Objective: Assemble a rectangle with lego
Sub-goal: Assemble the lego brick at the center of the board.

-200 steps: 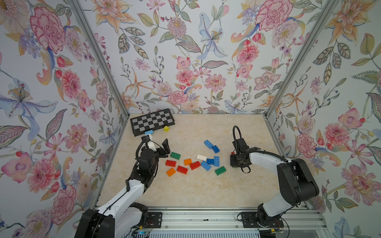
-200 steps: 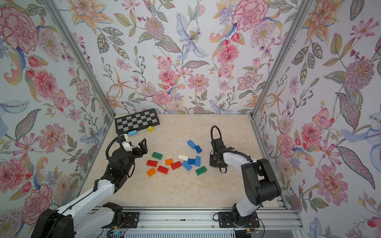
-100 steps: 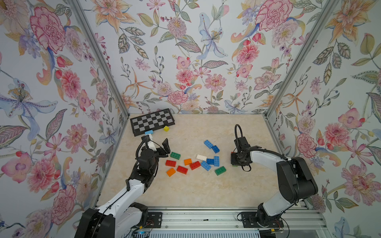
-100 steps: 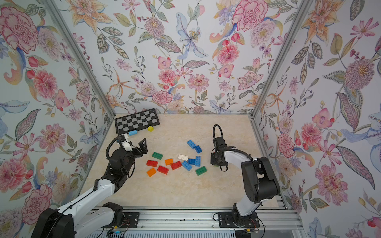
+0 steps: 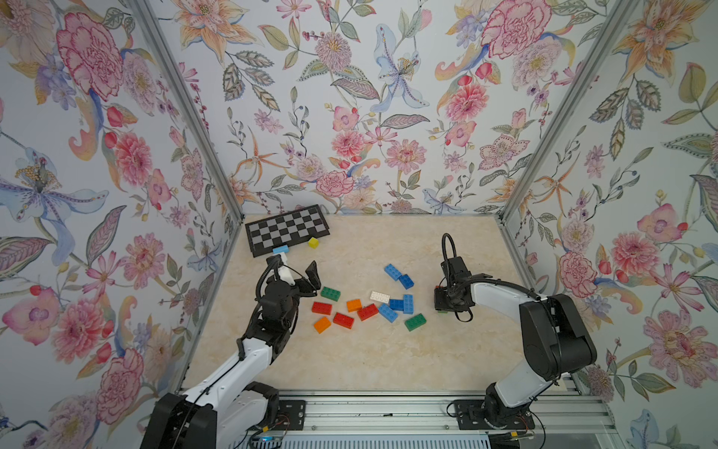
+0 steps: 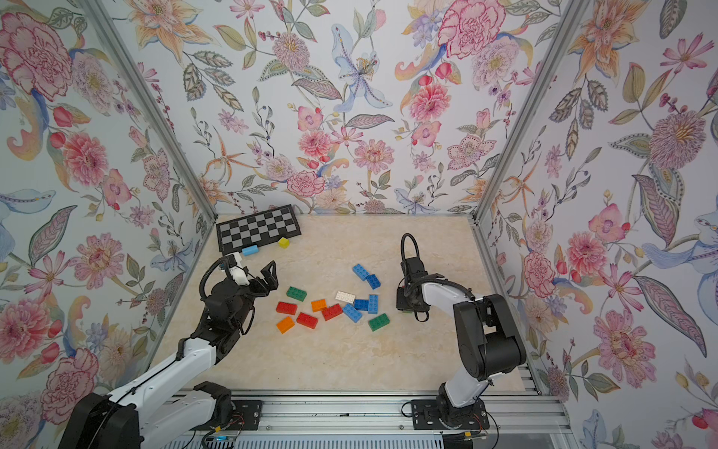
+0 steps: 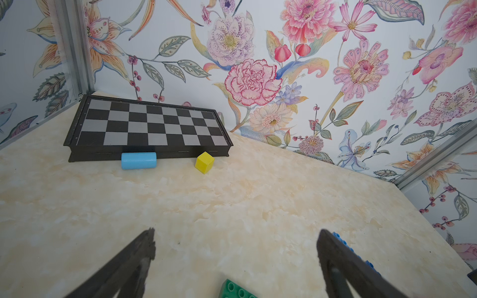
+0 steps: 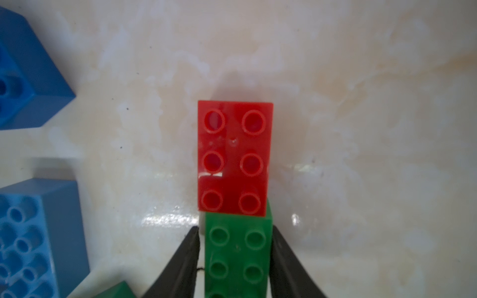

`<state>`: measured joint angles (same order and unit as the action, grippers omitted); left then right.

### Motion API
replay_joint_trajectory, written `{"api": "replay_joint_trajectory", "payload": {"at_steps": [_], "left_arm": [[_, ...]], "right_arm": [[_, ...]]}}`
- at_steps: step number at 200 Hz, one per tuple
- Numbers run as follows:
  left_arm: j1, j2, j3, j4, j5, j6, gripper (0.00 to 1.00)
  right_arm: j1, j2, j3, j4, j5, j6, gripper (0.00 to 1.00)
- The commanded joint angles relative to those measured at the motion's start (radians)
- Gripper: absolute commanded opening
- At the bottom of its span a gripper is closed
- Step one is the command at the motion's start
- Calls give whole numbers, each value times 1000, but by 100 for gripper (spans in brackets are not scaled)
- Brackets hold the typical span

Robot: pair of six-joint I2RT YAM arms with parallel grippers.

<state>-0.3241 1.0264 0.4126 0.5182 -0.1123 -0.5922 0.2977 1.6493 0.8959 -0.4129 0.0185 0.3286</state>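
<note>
Several lego bricks lie loose mid-table in both top views, among them a green one (image 5: 330, 293), a red one (image 5: 343, 320), a white one (image 5: 379, 297) and blue ones (image 6: 361, 272). To their right, my right gripper (image 5: 447, 305) points down at the table. In the right wrist view its fingers (image 8: 189, 258) flank a green brick (image 8: 237, 255), with a thin gap on one side. A red brick (image 8: 235, 157) overlaps that green brick's far end. My left gripper (image 5: 299, 278) hovers open and empty left of the pile; its wrist view shows the left gripper (image 7: 237, 240) above bare table.
A folded chessboard (image 5: 287, 229) lies in the back left corner, with a light blue cylinder (image 7: 138, 160) and a yellow cube (image 7: 204, 162) in front of it. Flowered walls enclose the table on three sides. Blue bricks (image 8: 33, 232) lie close beside the right gripper.
The right wrist has shifted slightly to the right over the last second. The left arm and the loose bricks have not moved.
</note>
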Motion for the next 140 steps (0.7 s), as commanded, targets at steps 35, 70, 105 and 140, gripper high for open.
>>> {"api": "replay_joint_trajectory", "payload": {"at_steps": [35, 70, 105, 140], "left_arm": [[-4, -12, 12, 17, -23, -18, 99], [-4, -12, 12, 17, -25, -18, 99], [-5, -7, 11, 21, -26, -18, 99], [-5, -8, 11, 20, -29, -15, 99]], "right_arm": [[16, 77, -6, -31, 11, 22, 43], [18, 89, 2, -32, 8, 25, 43], [24, 89, 5, -33, 3, 29, 46], [30, 64, 35, -56, 2, 39, 61]]}}
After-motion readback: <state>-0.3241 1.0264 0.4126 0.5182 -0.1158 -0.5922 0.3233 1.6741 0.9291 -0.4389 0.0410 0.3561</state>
